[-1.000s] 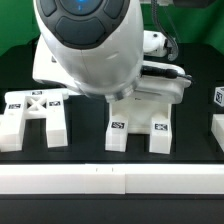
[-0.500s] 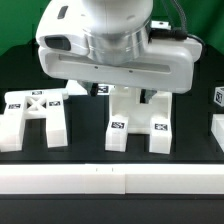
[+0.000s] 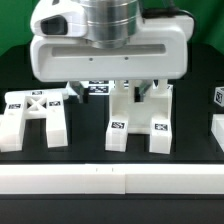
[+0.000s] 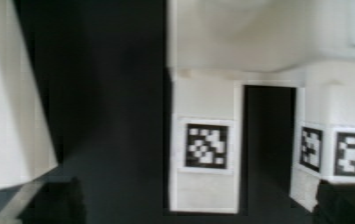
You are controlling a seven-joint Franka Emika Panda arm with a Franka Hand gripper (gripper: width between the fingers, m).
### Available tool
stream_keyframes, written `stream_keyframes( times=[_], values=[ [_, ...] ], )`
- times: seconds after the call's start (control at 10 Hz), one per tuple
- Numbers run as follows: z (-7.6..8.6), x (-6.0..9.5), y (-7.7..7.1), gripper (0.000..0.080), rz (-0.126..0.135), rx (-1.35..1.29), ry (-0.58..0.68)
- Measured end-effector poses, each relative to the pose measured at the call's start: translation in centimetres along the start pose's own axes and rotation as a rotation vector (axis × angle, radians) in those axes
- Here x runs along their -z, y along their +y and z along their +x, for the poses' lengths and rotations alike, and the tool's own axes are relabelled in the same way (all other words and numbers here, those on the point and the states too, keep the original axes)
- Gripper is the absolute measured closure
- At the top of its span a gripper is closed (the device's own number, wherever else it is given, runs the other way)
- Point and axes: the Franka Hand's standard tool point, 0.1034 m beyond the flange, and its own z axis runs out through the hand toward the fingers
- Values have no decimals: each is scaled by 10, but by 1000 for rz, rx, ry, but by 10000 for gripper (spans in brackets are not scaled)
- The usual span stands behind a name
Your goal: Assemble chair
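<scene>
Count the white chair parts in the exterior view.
3: X-braced frame on the exterior view's left, two-legged part at centre, one piece cut off at that view's right edge. The robot body may hide more.

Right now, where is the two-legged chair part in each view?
Exterior view: the two-legged part sits in the centre, under the arm, to the exterior view's right of the X-frame.
Wrist view: it likely fills the middle and one side of the picture, close up.
Shared landmark: the square leg tags flanking the dark gap between its legs; in the wrist view, tags on both sides of the gap.
</scene>
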Motion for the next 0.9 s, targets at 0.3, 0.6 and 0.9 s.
stream_keyframes(
  times=[0.3,0.6,0.9],
  values=[
    [3,0,7,151,-1,-13,19],
    [6,0,20,151,-30,105,132],
    [-9,-3,51,151,-36,203,152]
  ],
)
